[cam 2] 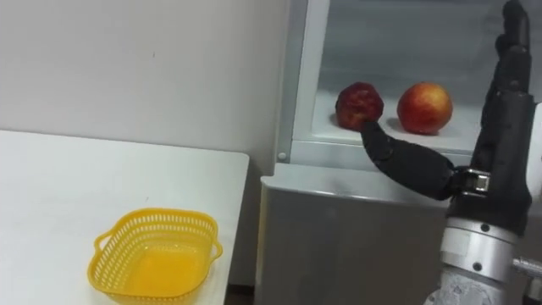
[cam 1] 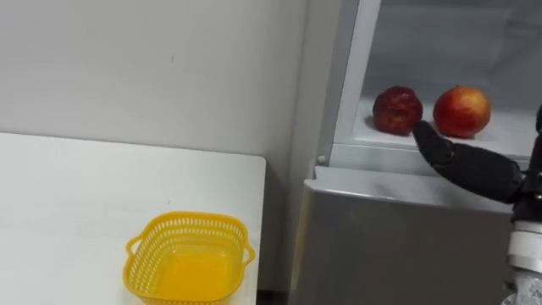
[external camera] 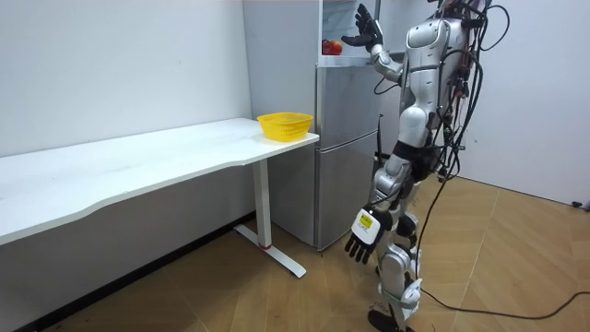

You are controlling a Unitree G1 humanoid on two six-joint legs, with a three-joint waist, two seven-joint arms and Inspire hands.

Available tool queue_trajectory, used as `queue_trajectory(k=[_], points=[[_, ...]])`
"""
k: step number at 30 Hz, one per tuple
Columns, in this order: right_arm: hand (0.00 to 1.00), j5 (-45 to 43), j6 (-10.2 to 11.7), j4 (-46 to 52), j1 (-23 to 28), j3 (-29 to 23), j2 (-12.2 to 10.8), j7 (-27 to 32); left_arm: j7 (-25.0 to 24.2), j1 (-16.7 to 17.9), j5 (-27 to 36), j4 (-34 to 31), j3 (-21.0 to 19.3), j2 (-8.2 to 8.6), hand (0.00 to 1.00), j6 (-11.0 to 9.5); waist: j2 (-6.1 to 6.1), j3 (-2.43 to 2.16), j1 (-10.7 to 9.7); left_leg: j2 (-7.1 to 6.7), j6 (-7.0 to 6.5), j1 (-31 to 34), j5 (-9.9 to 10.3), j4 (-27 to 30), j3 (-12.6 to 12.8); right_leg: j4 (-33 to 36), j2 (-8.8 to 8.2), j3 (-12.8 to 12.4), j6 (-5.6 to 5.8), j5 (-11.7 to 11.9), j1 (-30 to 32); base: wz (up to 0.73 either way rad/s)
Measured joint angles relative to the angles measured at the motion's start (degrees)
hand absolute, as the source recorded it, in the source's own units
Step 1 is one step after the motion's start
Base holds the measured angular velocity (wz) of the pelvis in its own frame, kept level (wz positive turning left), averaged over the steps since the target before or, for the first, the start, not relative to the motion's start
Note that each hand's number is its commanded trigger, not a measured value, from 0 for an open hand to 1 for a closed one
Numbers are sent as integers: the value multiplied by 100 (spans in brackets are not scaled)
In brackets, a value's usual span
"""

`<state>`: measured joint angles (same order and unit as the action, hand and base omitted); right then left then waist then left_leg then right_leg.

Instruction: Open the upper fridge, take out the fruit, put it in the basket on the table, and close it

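Fingers point(cam 2: 511, 38) of the right hand point(cam 2: 501, 144) stand straight up, open and holding nothing. Its thumb reaches left, with the tip at the lower edge of the dark red fruit point(cam 2: 359, 103); whether they touch I cannot tell. That fruit sits on the white shelf point(cam 1: 517, 131) of the open upper fridge point(cam 1: 398, 237), just beside a red-and-yellow apple point(cam 2: 424, 108). Both are round, with no clear long axis. Bare shelf lies right of the apple. The left hand point(external camera: 362, 242) hangs relaxed at the robot's side. A yellow basket point(cam 1: 190, 220) stands near the white table point(cam 1: 76, 195) edge, left of the fridge.
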<state>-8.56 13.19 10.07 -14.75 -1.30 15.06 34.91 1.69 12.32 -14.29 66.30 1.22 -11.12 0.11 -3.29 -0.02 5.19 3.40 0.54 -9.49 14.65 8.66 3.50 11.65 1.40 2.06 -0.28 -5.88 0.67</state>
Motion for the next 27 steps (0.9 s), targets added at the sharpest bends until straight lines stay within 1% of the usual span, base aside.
queue_trajectory(k=[2,5,8,10,11,12,13,15,17,18,20,22,24,27], points=[[0,64,-7,0,0,0,0,-2,2,0,0,0,0,0,0,15,-8,9,5,-1,0,1,0,-2,0,2,-1,0,0,0,2,0],[0,178,-9,0,0,0,0,-3,-3,5,0,-25,2,6,0,59,-28,-4,5,0,0,1,0,-3,0,3,-1,3,0,0,3,0],[0,252,-22,0,-14,-10,1,-13,-26,64,-74,-105,0,15,0,94,-5,11,9,0,0,-2,0,-5,1,10,-1,2,0,0,7,0],[0,263,-34,0,-111,-42,1,-51,-91,63,-161,-102,-6,16,0,94,14,23,2,0,0,1,0,-10,1,12,-1,2,0,0,13,0],[0,312,-36,-1,-218,-68,25,-59,-121,53,-179,-101,-59,27,0,94,15,24,0,0,0,16,0,-15,1,19,-2,10,0,0,35,0],[0,350,-49,-3,-356,-100,97,-63,-126,34,-226,-96,-108,37,0,99,9,26,-9,0,0,48,0,-20,-17,19,-2,17,0,0,60,4],[0,352,-60,-6,-430,-127,138,-71,-128,28,-240,-96,-110,37,0,105,5,24,-13,0,0,65,0,-20,-34,19,-4,29,0,0,69,8],[0,364,-75,-65,-685,-242,297,-73,-146,14,-282,-97,-116,40,0,124,-3,20,1,0,0,75,0,0,-59,15,-9,58,-1,0,55,8],[0,380,-84,-152,-811,-261,408,-80,-169,18,-294,-99,-119,39,0,143,-10,19,5,0,0,67,0,11,-79,10,-22,108,-1,0,29,7],[0,379,-89,-276,-892,-253,449,-110,-190,17,-297,-99,-113,39,0,181,-24,27,6,0,-1,48,-1,19,-88,11,-24,117,-1,0,7,6],[0,380,-187,-414,-918,-241,509,-161,-194,7,-297,-100,-108,39,0,241,-58,41,22,0,-1,30,-1,20,-91,9,-26,127,-1,0,-13,0],[0,380,-294,-566,-945,-233,516,-211,-195,4,-297,-100,-101,39,0,256,-89,46,29,0,-1,32,-1,21,-91,6,-28,128,-1,0,-13,0],[0,380,-338,-747,-963,-232,517,-300,-195,-6,-340,-108,-99,39,0,260,-101,53,66,-1,-1,36,-1,21,-89,5,-28,127,-1,0,-6,0],[0,399,-392,-765,-995,-232,519,-401,-202,-24,-343,-115,-100,38,0,259,-92,59,101,0,-1,47,-1,18,-93,5,-27,133,-1,0,3,0]])
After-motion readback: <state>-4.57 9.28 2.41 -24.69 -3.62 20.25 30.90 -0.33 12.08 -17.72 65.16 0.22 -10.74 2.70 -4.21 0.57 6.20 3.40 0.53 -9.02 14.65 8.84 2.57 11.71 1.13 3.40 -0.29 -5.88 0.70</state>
